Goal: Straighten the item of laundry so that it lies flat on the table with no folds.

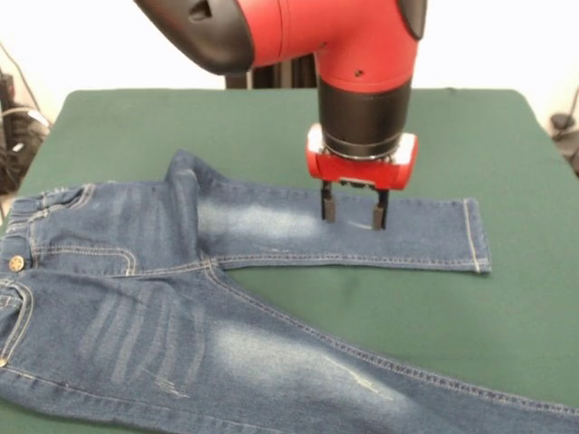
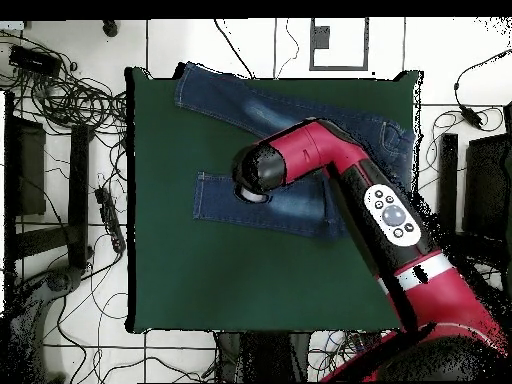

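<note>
The item of laundry [image 1: 181, 298] is a small pair of blue denim jeans with faded whitish patches, spread on the dark green table [image 1: 452, 136]. Its waist with a brass button is at the left of the front view. One leg runs right to a hem, the other runs toward the lower right corner. A small fold stands up near the crotch [image 1: 185, 172]. My gripper [image 1: 354, 211] hangs open over the upper leg, its fingertips [image 1: 329, 209] well above the denim. From overhead the arm hides the gripper and part of the jeans [image 2: 230, 195].
Cables and dark equipment [image 2: 60, 120] lie on the tiled floor beside the table in the overhead view. One jeans leg [image 2: 200, 85] reaches the table's edge there. Bare green felt [image 2: 250, 280] stretches between the jeans and the robot's side.
</note>
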### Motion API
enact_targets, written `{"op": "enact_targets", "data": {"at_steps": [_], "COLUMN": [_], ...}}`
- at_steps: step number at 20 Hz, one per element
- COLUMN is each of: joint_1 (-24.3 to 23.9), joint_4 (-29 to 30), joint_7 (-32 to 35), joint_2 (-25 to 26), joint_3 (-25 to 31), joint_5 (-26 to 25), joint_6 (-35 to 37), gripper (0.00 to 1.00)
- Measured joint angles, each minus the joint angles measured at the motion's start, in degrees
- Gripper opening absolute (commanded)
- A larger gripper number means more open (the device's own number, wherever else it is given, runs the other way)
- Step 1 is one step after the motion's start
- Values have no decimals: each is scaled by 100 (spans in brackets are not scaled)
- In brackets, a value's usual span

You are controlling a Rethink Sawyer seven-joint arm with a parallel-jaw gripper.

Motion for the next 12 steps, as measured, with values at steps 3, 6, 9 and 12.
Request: {"op": "enact_targets", "data": {"at_steps": [3, 6, 9, 12], "joint_1": [118, 180, 240, 287], "joint_4": [-79, -126, -165, -227], "joint_7": [0, 0, 0, 0], "joint_2": [84, 146, 183, 187], "joint_3": [-146, -235, -344, -461], "joint_5": [69, 174, 284, 479], "joint_6": [-127, -203, -240, -240], "gripper": [100, 100, 0, 0]}}
